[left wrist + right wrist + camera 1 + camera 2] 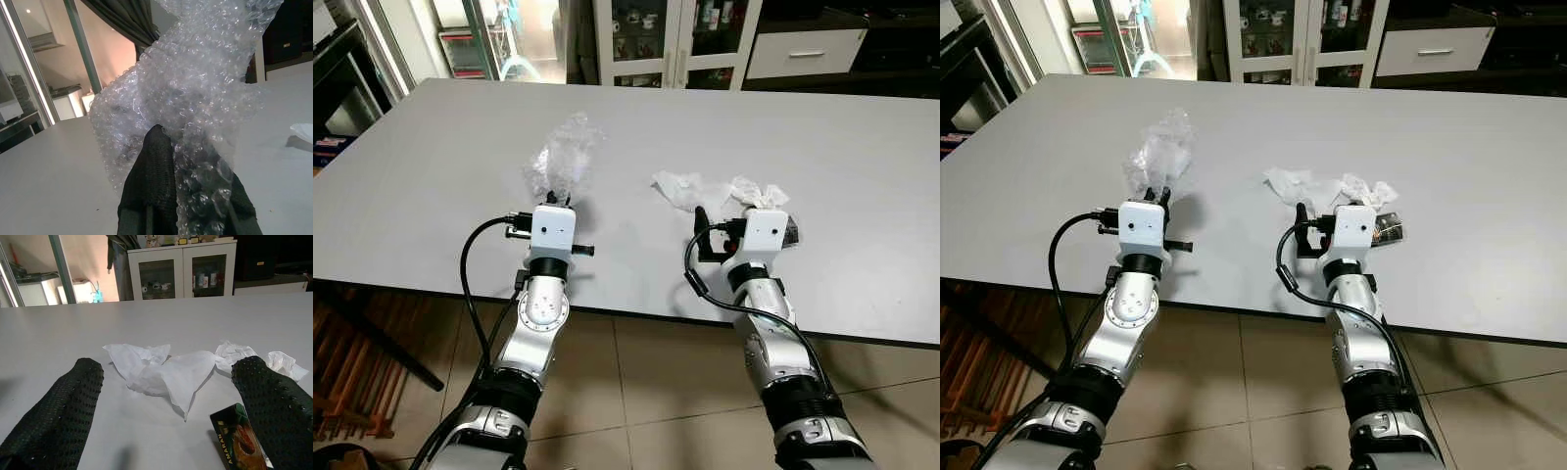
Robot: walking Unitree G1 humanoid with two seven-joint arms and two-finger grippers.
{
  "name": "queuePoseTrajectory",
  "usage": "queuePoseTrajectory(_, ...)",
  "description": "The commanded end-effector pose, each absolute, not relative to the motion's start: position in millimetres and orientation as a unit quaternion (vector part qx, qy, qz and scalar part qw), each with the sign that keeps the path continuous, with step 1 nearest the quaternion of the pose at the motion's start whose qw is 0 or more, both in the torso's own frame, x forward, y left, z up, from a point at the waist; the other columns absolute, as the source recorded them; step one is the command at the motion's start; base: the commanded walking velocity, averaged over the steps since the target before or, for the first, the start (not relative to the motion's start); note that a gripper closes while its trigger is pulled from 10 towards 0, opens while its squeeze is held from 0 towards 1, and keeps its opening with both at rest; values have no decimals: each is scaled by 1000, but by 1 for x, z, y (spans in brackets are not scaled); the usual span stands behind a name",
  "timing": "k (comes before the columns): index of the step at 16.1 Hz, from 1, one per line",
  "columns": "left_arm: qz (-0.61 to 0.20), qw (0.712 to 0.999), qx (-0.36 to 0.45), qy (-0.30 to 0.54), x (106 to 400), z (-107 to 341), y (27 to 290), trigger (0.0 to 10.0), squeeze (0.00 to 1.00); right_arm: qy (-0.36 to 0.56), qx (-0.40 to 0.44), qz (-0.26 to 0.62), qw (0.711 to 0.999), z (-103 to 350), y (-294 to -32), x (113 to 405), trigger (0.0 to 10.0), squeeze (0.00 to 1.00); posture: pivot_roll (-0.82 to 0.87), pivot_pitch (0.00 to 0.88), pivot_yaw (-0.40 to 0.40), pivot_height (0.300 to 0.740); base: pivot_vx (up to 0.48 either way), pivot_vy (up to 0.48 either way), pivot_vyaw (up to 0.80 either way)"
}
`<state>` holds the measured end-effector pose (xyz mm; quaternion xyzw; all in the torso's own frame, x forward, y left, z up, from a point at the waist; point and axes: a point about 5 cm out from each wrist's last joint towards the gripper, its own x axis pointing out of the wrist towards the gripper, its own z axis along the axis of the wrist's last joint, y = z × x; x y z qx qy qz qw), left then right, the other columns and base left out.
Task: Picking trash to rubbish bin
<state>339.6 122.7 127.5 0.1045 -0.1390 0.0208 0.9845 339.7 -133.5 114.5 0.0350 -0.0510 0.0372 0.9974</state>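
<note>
While clamped on a crumpled wad of bubble wrap (563, 159), left gripper (188, 196) with jaws closed around the plastic, its lower part squeezed between the black fingers (154, 181), the rest billowing up above the grey surface (431, 176). Well apart to the right, right gripper (171, 401) low over the surface near its front edge, jaws wide apart, touching nothing. Directly ahead of those jaws, crumpled white tissue (161, 369), lying flat on the surface between the line of the two fingers. Beyond it and further right, more scrunched white paper (254, 357). Just beside the right finger, a small dark green packet (239, 440) with printed lettering, lying on the surface. Past the far edge of the surface, a white glass-fronted cabinet (183, 269) with small items on its shelves, and a white drawer unit (803, 51). Below the near edge, tiled floor (646, 392).
</note>
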Motion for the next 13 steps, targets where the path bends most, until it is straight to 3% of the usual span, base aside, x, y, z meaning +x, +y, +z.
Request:
queuePoseTrajectory(1,20,984,106,-139,340,129,124,10000,0,-49,32,45,997,116,-130,341,10000,0,-83,22,52,740,-247,0,0)
queuePoseTrajectory(13,19,985,105,-135,340,128,123,10000,0,-45,33,44,997,115,-130,340,10000,0,-81,38,51,740,-281,0,0)
